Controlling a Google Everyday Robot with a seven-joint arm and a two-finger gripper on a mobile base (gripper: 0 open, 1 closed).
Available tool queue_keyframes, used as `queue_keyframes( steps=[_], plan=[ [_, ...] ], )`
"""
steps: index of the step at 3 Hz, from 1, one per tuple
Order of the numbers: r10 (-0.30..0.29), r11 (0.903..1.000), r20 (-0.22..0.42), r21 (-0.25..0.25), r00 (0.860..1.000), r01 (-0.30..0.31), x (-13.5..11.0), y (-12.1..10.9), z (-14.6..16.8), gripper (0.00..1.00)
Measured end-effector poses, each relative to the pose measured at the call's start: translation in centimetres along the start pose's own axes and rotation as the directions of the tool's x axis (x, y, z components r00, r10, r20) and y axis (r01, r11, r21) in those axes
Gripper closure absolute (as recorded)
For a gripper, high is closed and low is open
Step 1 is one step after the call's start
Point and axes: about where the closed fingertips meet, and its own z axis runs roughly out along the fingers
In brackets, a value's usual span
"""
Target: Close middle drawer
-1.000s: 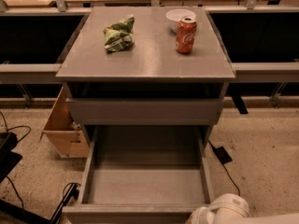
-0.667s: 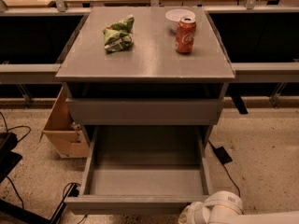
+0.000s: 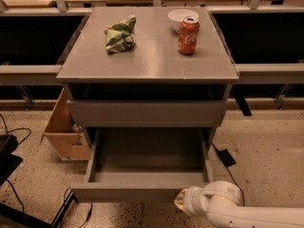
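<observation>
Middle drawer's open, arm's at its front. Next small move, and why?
Probably push the end effector forward against the middle drawer front: the drawer stands wide open, and the end effector sits low, by the front's right end.

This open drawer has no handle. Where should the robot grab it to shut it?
On the middle drawer, probably pinch the flat front panel's top edge from above, or just push from the front: it's pulled out, rim exposed. The gripper sits by the front's right end.
</observation>
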Motion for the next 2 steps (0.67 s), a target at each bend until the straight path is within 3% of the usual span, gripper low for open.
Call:
queue_keyframes(
  steps=[2],
  plan=[
    [-0.058, 0.9947, 0.035, 0.087, 0.998, 0.055, -4.7, -7.1, 0.2, 1.00]
  ],
)
